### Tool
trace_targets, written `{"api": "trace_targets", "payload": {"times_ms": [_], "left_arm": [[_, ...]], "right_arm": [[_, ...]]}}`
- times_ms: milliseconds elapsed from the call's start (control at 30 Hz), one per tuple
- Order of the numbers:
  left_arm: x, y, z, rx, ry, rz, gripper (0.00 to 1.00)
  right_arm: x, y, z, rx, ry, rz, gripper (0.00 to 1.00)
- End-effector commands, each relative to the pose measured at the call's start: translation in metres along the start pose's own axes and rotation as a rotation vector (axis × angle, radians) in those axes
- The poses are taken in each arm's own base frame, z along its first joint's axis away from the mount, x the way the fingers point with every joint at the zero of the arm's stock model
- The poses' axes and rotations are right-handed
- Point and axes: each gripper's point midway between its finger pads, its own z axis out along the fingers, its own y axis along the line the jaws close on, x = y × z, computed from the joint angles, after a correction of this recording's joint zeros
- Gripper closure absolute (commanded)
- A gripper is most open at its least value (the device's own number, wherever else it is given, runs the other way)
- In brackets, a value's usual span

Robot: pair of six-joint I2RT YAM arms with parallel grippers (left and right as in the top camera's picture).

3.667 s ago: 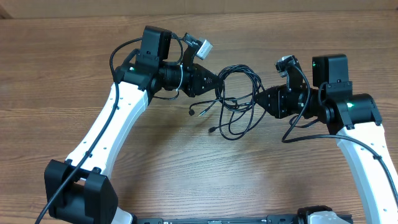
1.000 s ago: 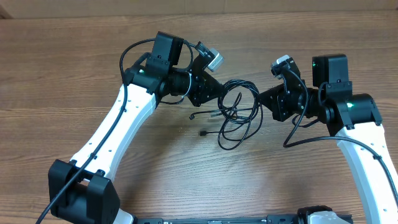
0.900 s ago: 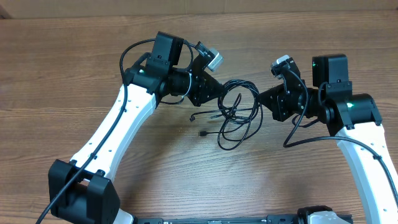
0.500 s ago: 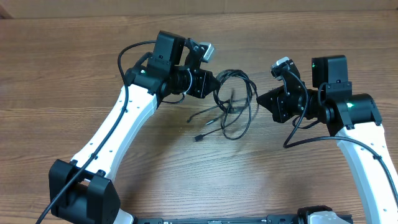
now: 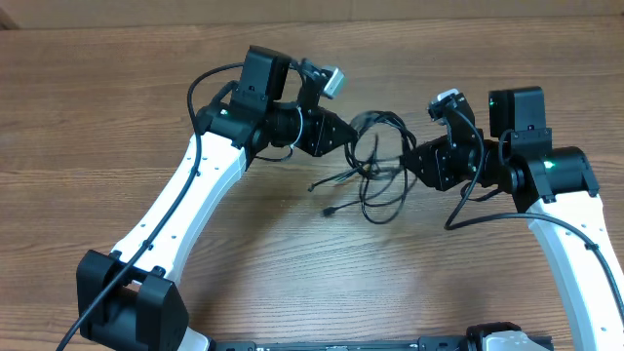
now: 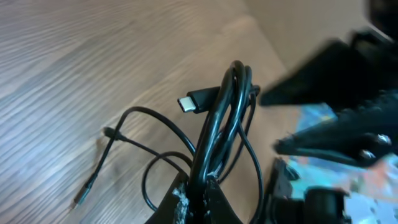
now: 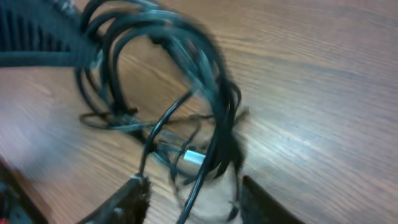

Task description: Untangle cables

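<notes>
The cables (image 5: 378, 166) hang as one tangled black bunch between my two arms, above the wooden table (image 5: 117, 117). My left gripper (image 5: 343, 134) is shut on several strands of the bunch. In the left wrist view the jaws (image 6: 198, 184) pinch those strands (image 6: 217, 124), and a silver-tipped plug (image 6: 189, 101) sticks out to the left. My right gripper (image 5: 408, 160) stands open at the bunch's right side. In the right wrist view its fingers (image 7: 133, 194) are spread, and a loose strand (image 7: 198, 177) passes between them; the picture is blurred, so touching cannot be told. A silver plug (image 7: 194, 157) lies in the loops.
Two loose cable ends with plugs (image 5: 330, 211) hang in the air above the table. The thicker arm wiring (image 5: 458, 200) loops beside the right arm. The far edge of the table (image 5: 409, 19) runs along the top.
My right gripper has opened and let go of the cables. My left gripper kept its hold, pulled the bunch left, then brought it back toward the right gripper.
</notes>
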Motion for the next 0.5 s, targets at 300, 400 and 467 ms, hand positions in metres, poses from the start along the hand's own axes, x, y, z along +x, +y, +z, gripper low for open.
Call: {"api": "trace_targets", "payload": {"times_ms": [300,400,467], "left_arm": [[-0.004,-0.028,-0.01,0.096,-0.012,0.137,0.96],[-0.004,-0.028,-0.01,0.096,-0.012,0.137,0.96],[-0.004,-0.028,-0.01,0.096,-0.012,0.137,0.96]], "right_arm": [[-0.025,0.002,-0.01,0.024,-0.096,-0.141,0.53],[-0.026,0.002,-0.011,0.025,-0.1,-0.143,0.72],[-0.026,0.002,-0.011,0.024,-0.099,-0.143,0.81]]}}
